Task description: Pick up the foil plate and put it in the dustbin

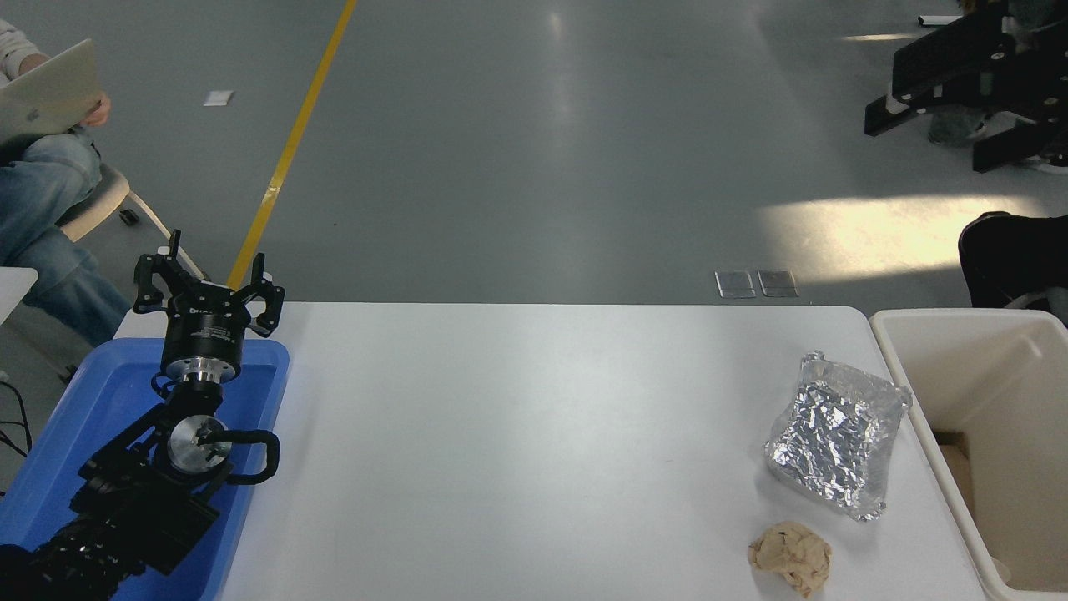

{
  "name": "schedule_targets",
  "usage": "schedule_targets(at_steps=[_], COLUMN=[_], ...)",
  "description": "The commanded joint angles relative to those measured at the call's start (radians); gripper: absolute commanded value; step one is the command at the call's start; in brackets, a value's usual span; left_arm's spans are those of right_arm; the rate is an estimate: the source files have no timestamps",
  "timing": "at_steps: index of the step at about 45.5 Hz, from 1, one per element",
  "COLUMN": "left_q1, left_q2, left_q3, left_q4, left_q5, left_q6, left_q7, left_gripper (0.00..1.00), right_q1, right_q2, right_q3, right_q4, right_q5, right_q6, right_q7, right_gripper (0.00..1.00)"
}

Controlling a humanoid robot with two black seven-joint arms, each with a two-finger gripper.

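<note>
The foil plate (838, 434) lies flat on the white table (534, 434) near its right edge, crinkled and silver. The cream dustbin (905, 359) stands just right of the table, beside the plate. My right gripper (930, 133) is raised high at the picture's top right, far above and beyond the plate and bin, its black fingers (926, 83) spread apart and holding nothing. My left gripper (209, 288) is parked at the lower left over the blue tray, open and empty.
A crumpled tan paper ball (791, 555) lies in front of the foil plate. A blue tray (92, 401) sits at the table's left end. A seated person with a laptop (46, 92) is at the far left. A black object (1005, 259) stands behind the bin.
</note>
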Motion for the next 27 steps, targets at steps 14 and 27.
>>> schedule_targets(at_steps=[14, 27], left_q1=[0.000, 0.000], left_q2=[0.000, 0.000], left_q3=[-0.001, -0.001], left_q4=[0.000, 0.000], left_q5=[0.000, 0.000], left_q6=[0.000, 0.000], left_q7=[0.000, 0.000], left_gripper=[0.99, 0.99], right_q1=[-0.067, -0.335], right_q2=[0.033, 0.041], right_q3=[-0.023, -0.059], right_q4=[-0.001, -0.044], right_q5=[0.001, 0.005], right_q6=[-0.019, -0.200], right_q7=[-0.010, -0.010], right_gripper=[0.94, 0.95])
